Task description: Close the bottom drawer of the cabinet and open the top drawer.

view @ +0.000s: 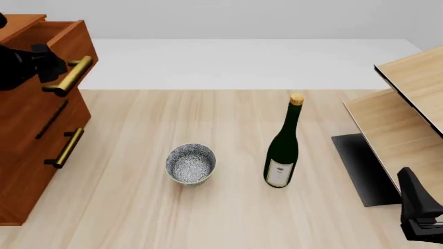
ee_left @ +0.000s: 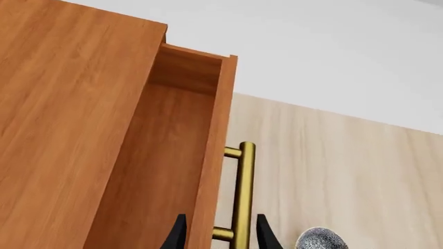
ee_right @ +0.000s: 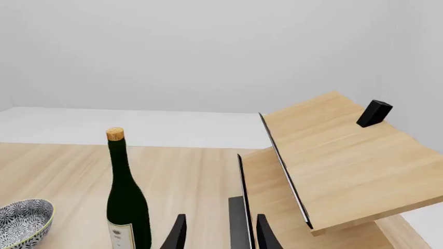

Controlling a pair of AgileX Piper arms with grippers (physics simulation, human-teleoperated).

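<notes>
- While our left pincer [ee_left: 220, 234] straddles the brass handle [ee_left: 242, 194] of the top drawer [view: 66, 39], with one finger on each side of the bar, we cannot tell whether the fingers actually press on the bar; if they only flank it, a further pull could slide off the end.
- That drawer already juts a short way out of the cabinet [view: 28, 155], its open box showing just beyond the pincer; we judge that pulling at a slant rather than straight out could jam it on its runners.
- The bottom drawer [view: 31, 171] sits below the pincer, and from the front it looks flush with the middle one, so we take it as shut, though that is a judgement; its handle [view: 66, 148] sticks out under our arm and a dropped wrist could snag it.
- Pulling too hard might shift or tip the whole cabinet on the worktop [view: 207, 218], since nothing we see holds it down.
- A patterned bowl [view: 190, 163] lies on the pulling side of the pincer, well apart, with the wine bottle [view: 282, 150] past it; a long backward sweep could reach the bowl, and the tall bottle would topple easily.
- Our right pincer [ee_right: 220, 231] hangs with its fingers parted and nothing between them, near the pale shelf unit [ee_right: 332, 161]; a careless move could knock it.
</notes>
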